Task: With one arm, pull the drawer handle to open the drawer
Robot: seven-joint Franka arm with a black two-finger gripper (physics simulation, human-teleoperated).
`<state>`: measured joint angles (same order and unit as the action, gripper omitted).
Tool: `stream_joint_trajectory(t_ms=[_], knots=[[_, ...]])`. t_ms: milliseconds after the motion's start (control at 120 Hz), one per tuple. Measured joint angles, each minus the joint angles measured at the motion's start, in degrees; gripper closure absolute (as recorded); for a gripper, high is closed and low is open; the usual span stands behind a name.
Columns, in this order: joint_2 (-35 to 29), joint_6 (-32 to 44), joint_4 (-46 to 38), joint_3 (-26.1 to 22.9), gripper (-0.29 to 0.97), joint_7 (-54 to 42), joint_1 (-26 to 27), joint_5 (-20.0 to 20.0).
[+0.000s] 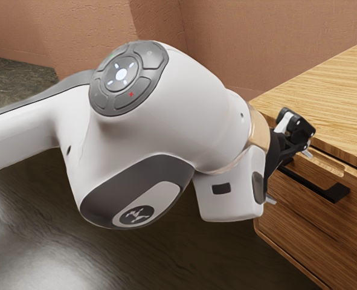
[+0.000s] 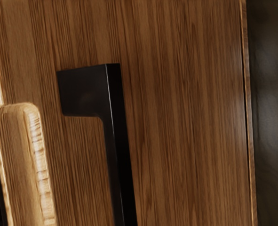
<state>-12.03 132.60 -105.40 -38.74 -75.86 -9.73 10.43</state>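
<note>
A wooden cabinet [image 1: 335, 103] stands at the exterior view's right, with a drawer front [image 1: 311, 223] under its top. A black bar handle [image 1: 323, 187] runs across that front. My black gripper [image 1: 285, 161] sits at the handle's near end, right against the drawer's upper edge, and my white arm hides much of it. In the wrist view the handle [image 2: 115, 141] lies close under my hand on the wood-grain drawer front [image 2: 186, 117]. A rounded wooden edge [image 2: 21, 165] runs beside the handle. A thin pale strip of the drawer's top edge shows below the cabinet top.
My bulky white arm [image 1: 154, 139] covers the middle of the exterior view. A dark glossy floor [image 1: 39, 241] lies below it, with reddish-brown walls [image 1: 257, 36] behind. The cabinet's lower corner [image 1: 269, 232] sits just under my hand.
</note>
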Motion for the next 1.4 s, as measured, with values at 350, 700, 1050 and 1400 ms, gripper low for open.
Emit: stream_joint_trajectory(t_ms=[350, 700, 1050, 1400], knots=[[1.48, 0.23, 0.61, -0.01, 0.3, 0.0, -0.08, 0.04], [2.75, 0.11, 0.72, -0.8, 0.33, -0.06, 0.6, 0.34], [4.78, 0.13, 0.72, -0.62, 0.3, -0.09, 0.02, 0.48], [5.61, 0.17, 0.79, -0.89, 0.39, -0.06, 0.0, 0.97]])
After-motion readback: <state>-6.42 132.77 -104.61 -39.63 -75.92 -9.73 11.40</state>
